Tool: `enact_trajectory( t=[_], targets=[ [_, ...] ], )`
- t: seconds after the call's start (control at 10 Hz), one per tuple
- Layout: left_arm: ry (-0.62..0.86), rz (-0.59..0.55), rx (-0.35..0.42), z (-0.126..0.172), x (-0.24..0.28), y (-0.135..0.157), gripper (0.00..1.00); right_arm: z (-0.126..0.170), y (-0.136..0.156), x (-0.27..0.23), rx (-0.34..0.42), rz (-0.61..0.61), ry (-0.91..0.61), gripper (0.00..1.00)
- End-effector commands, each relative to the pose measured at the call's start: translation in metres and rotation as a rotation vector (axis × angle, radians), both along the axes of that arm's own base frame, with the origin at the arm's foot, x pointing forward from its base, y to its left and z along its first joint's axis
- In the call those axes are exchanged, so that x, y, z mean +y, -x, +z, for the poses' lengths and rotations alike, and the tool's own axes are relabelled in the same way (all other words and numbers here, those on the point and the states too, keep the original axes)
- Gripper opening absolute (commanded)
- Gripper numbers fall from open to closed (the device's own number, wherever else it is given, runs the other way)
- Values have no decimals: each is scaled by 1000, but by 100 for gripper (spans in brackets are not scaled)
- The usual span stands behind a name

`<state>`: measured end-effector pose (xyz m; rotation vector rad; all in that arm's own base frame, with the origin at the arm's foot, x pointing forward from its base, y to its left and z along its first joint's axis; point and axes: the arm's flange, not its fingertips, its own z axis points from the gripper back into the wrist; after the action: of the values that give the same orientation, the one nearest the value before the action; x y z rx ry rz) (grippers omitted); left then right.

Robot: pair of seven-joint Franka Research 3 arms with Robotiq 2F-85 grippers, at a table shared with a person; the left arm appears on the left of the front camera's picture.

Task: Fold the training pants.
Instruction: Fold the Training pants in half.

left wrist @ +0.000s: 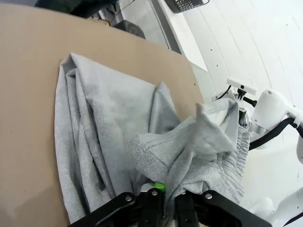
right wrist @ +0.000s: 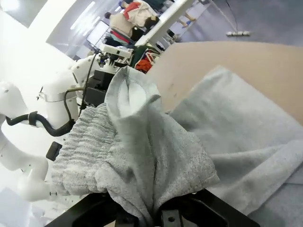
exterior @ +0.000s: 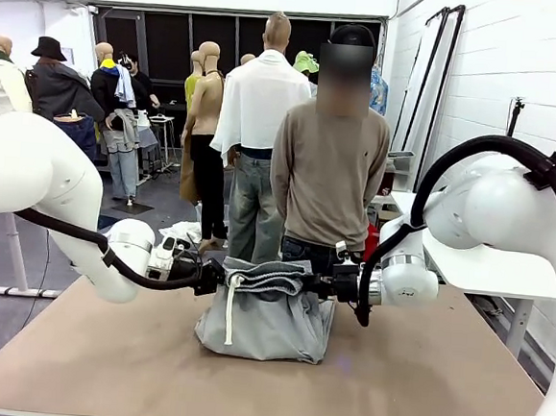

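Left gripper [exterior: 213, 276] and right gripper [exterior: 312, 285] fingers each pinch the training pants [exterior: 267, 321] waistband, centre frame; likely best carried level, together, keeping the fold square on the bench [exterior: 419, 373].

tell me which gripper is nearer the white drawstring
Left. The left gripper pinches the waistband right beside the drawstring; the right gripper grips the waistband's opposite end.

Left gripper [exterior: 217, 276] and right gripper [exterior: 311, 284] face each other, jaws clamped.

one training pants [exterior: 268, 313]; one drawstring [exterior: 232, 306]; two arms, two jaws; one table [exterior: 419, 373]; one person [exterior: 328, 164], maybe more behind.
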<state>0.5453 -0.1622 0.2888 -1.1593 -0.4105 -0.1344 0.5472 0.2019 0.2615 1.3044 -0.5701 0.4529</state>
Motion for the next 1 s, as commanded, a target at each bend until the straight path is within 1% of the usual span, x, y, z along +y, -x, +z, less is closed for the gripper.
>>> enact_trajectory(
  t=[0.0,0.2,0.5,0.9],
  targets=[
    [-26,6,70,-3,5,-13,0,-4,-12,-6,69,-14,56,0],
    [-40,12,110,-13,5,-11,0,-8,-14,-8,90,-22,77,0],
    [-72,50,132,-23,8,-14,0,-17,-21,-6,102,-42,113,0],
    [-70,84,110,-23,10,-20,0,-20,-27,-9,110,-92,122,0]
  ],
)
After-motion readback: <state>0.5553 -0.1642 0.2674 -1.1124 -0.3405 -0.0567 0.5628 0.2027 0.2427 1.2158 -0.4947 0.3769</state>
